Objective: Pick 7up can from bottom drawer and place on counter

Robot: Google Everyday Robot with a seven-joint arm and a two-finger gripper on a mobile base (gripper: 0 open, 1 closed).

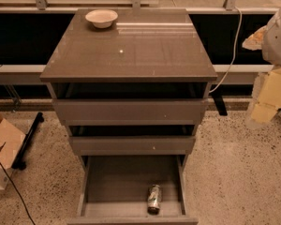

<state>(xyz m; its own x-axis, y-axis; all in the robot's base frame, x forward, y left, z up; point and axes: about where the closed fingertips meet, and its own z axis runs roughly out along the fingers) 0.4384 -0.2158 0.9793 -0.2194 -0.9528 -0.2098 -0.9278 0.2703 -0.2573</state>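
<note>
The 7up can (154, 198) lies on its side in the open bottom drawer (98, 182), near the front and right of the middle, green and white with a silvery end towards me. The counter (131, 50) is the glossy grey-brown top of the cabinet. My gripper (270, 95) hangs at the right edge of the view, a pale yellowish shape below the white arm (278, 34). It is beside the cabinet above counter height, well above and to the right of the can, and holds nothing that I can see.
A white bowl (101, 18) stands at the counter's back left. The two upper drawers (130, 110) are each pulled out a little. A cardboard box (2, 146) and a black bar lie on the floor at left. A white cable (232, 46) hangs at back right.
</note>
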